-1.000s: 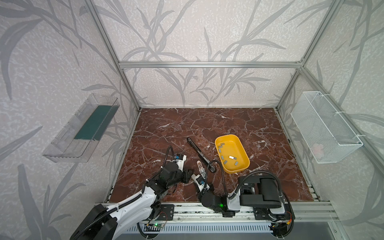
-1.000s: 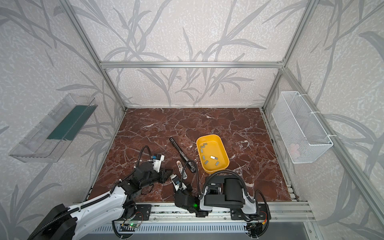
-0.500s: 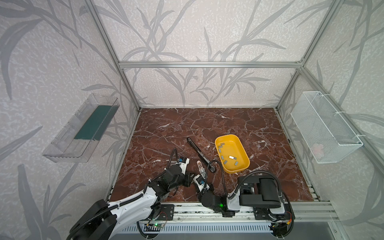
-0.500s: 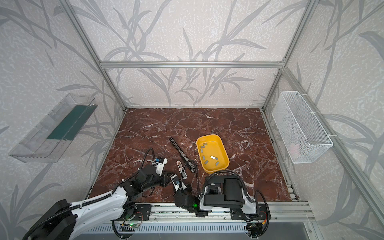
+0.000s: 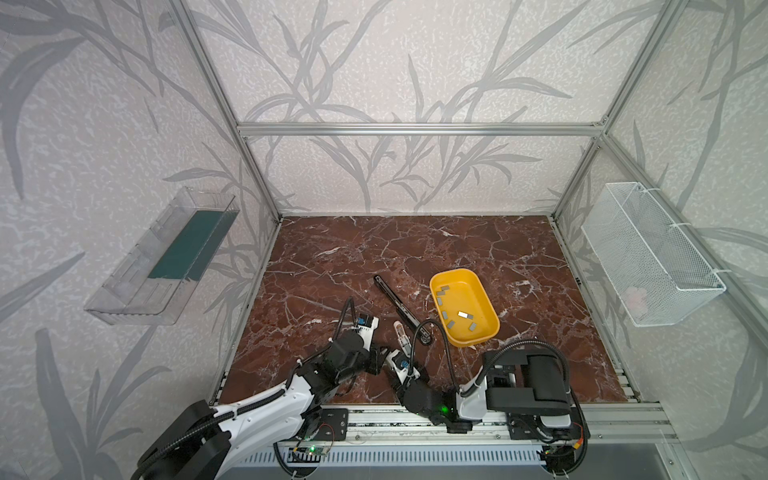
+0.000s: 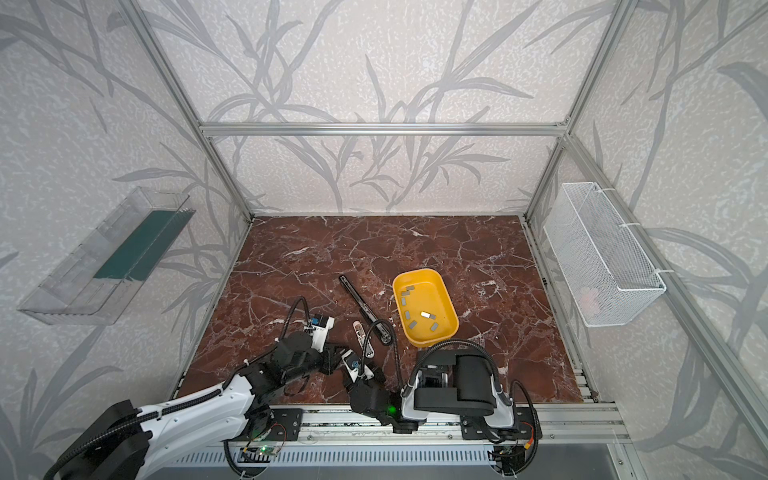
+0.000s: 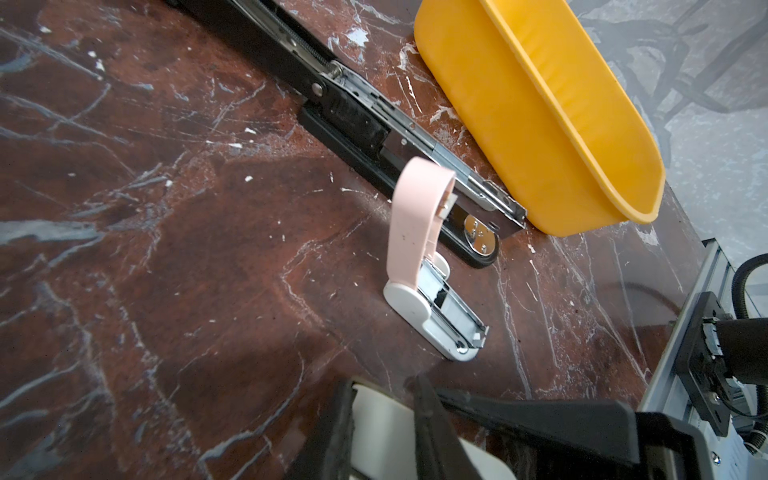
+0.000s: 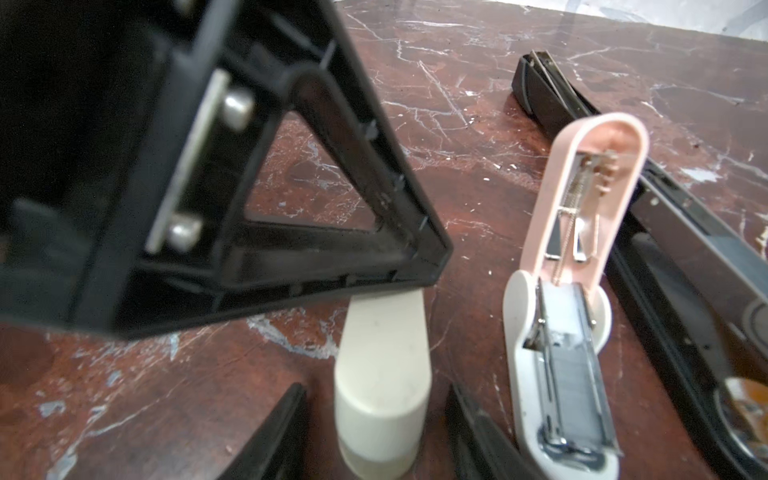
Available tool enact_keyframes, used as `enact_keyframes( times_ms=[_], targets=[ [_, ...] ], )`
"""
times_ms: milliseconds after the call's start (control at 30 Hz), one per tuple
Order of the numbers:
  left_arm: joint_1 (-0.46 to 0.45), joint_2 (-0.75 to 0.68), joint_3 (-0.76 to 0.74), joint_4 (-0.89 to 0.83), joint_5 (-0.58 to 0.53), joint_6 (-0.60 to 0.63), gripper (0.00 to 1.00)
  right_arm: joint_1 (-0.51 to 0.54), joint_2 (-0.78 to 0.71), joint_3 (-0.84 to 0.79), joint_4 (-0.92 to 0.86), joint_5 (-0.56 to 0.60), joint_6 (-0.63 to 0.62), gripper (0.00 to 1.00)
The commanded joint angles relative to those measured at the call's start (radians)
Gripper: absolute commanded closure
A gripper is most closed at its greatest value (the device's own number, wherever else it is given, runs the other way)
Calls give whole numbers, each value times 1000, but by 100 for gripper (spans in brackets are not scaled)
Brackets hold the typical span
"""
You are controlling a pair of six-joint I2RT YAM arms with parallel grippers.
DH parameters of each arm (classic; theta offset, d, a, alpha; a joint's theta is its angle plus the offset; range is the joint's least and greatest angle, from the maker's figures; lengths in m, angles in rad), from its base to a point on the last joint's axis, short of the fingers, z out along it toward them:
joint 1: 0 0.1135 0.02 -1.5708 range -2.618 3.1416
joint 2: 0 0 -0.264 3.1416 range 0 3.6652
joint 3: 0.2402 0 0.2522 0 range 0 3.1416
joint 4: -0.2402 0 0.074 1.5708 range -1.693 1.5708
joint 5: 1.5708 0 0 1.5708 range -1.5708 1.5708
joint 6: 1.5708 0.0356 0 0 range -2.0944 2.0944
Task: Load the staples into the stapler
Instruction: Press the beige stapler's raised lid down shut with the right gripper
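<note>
— While you're on that side, what's the left gripper [image 7: 381, 390] got?
— A cream mini stapler [image 8: 382, 365], pinched at one end. The right gripper [image 8: 374, 392] straddles the other end, fingers wide, a gap on each side.
— And further right?
— A pink-lidded mini stapler [image 7: 415, 224], lid up, a grey strip [image 8: 575, 374] in its channel. Then a long black stapler [image 7: 353, 112], opened flat. The staples [image 5: 465, 314] lie loose in the yellow tray [image 5: 465, 295].

Top views look down from high over the whole table [image 5: 374, 249]; wrist views, close in, share the pink stapler [image 7: 411, 224].
</note>
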Motion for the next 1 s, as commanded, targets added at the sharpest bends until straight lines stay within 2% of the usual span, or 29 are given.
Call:
enact_keyframes(
  times_ms=[0,100,400,633,900,967],
  targets=[
    [-7,-20,-19,-35,-23,1,72,10,-14,-35,-136,-50,-20,34],
    [-10,-31,-22,-40,-27,0,72,12,-38,-52,-129,-58,-19,29],
    [-11,-40,-24,-45,-34,-5,72,67,-158,-80,-168,-26,-49,28],
    [-11,-39,-22,-45,-36,-3,72,79,-253,-120,-178,-24,-54,30],
    [-12,-45,-25,-46,-33,-2,72,78,-255,-129,-147,-28,-58,31],
    [-12,-44,-24,-46,-34,-2,72,78,-278,-142,-144,-32,-60,35]
  ],
)
